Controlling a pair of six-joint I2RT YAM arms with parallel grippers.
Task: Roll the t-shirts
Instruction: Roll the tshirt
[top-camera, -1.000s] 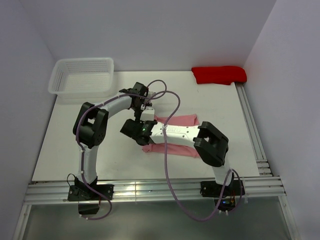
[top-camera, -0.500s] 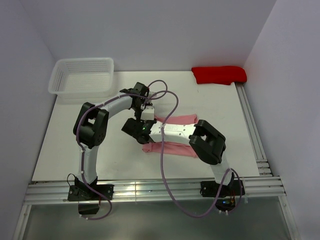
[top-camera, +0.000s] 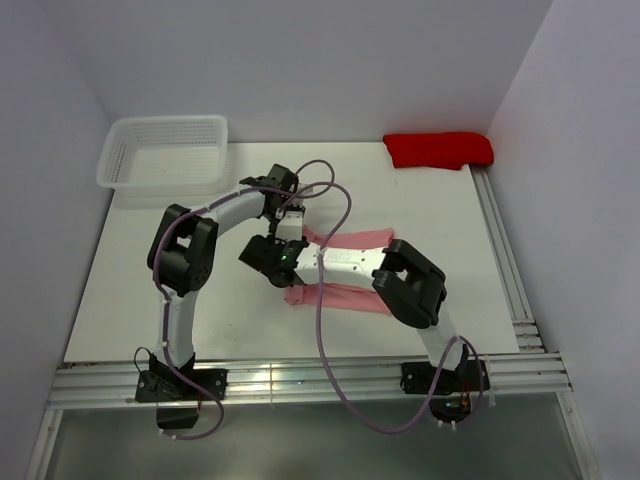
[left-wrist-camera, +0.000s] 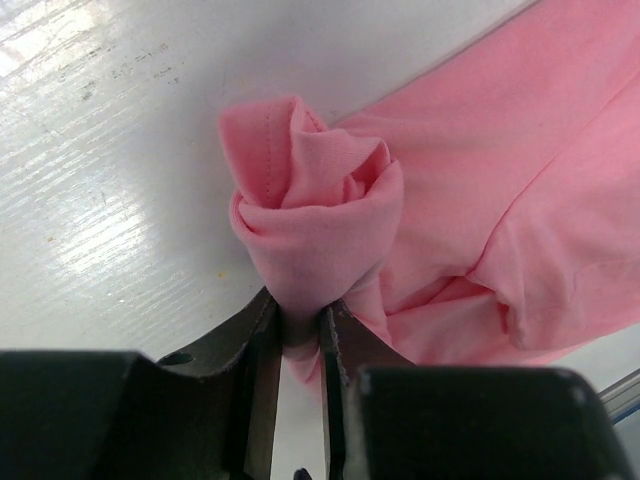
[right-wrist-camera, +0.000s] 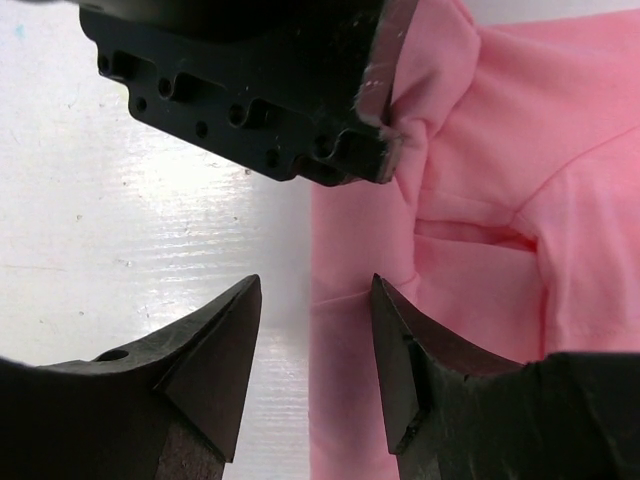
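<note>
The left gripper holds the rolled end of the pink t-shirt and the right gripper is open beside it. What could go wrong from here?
1. The left gripper pinches only a small fold under the loose roll of the pink t-shirt; it may slip out and unwind.
2. The right gripper stands open close to the left one; they might collide.
3. One of its fingers is over the bare table, so closing may catch only the shirt's edge.

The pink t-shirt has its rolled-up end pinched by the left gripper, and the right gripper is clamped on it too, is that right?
Not quite. The left gripper does pinch the rolled-up end of the pink t-shirt, but the right gripper is not clamped on it: the right wrist view shows its jaws open over the shirt's edge.
</note>
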